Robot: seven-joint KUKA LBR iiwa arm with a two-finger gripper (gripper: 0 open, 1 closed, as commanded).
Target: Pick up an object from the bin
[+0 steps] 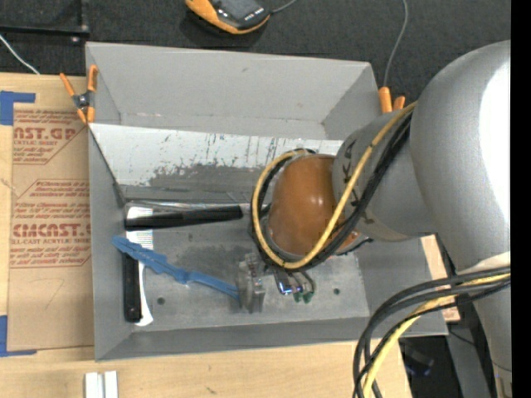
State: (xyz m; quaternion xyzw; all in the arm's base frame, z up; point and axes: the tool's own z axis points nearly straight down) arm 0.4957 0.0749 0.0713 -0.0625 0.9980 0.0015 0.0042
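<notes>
Metal, grey and dull, makes up the bin (224, 81); its sloping back wall is streaked with dark scuffs and its flat floor is scratched. The gripper (252, 288) stands low over the front middle of the floor, a small cluster of grey metal parts with bits of coloured wire beside it. It is blurred and partly covered from above, so I cannot tell whether the jaws are wide or narrow, or whether anything sits between them.

A thin blue plastic stick (166, 265), slightly wavy with a broader flat head at its left end, lies slantwise across the floor. Its right end runs up to the gripper and is lost there. Behind it lies a glossy black bar (187, 215), straight and rounded, close to the foot of the back wall. Along the left wall lies a matt black strip (132, 288) with a white edge; what it is stays unclear.

A smooth, shiny orange-brown dome (303, 201) covers the wrist, ringed by yellow and black cables (259, 214). The pale, rounded arm (465, 164) hides the bin's right side.
</notes>
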